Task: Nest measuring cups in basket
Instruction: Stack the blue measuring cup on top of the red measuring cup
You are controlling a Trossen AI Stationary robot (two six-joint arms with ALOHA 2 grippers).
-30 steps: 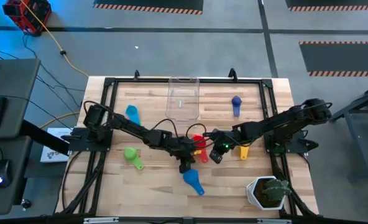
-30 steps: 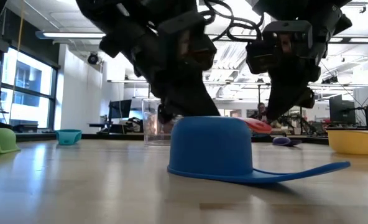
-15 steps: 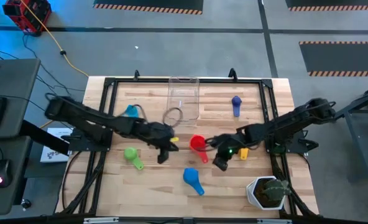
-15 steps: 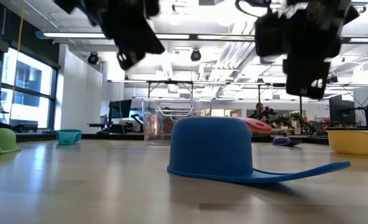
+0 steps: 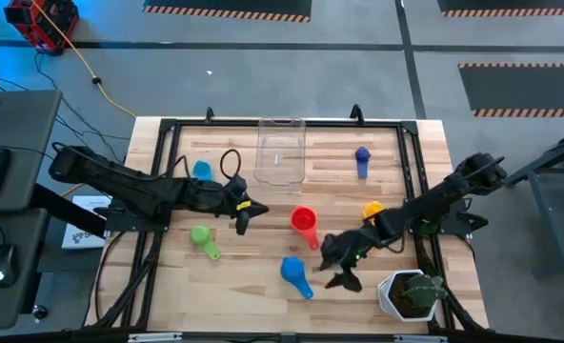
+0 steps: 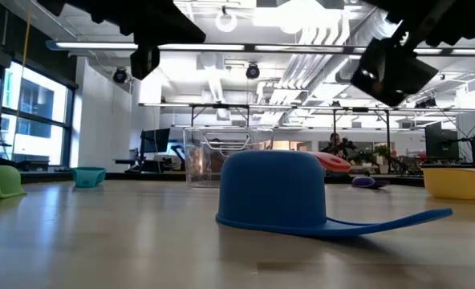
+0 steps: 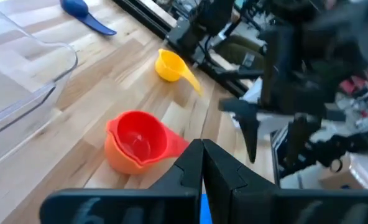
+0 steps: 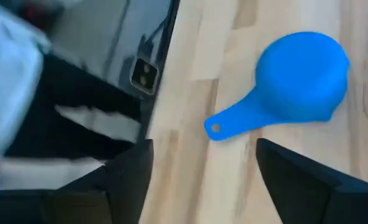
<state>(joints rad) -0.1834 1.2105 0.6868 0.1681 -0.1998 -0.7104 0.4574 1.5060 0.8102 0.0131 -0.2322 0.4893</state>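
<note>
Cups are lying scattered across my table while the basket [image 5: 280,151] is standing empty at the far edge: I am holding my right gripper [image 5: 342,268], fingers spread wide and carrying nothing, just beside the blue cup [image 5: 294,274], which is sitting upside down with its handle pointing toward the near edge. My left gripper [image 5: 243,216] is hanging pinched shut and empty, left of the red cup [image 5: 304,221], which is nesting inside an orange cup [image 7: 119,157] in the middle of the table. The yellow cup [image 5: 372,210] is sitting near my right arm, the green cup [image 5: 202,237] and light blue cup [image 5: 202,171] are lying on the left side, and the purple-blue cup [image 5: 362,158] is resting to the right of the basket. I am judging the risks this way: an inverted cup is offering my fingers only a smooth dome, so a pinch could be squirting it off the near edge; both arms are reaching toward the middle and could be colliding; the plant pot [image 5: 406,292] is standing close to my right arm's swing
</note>
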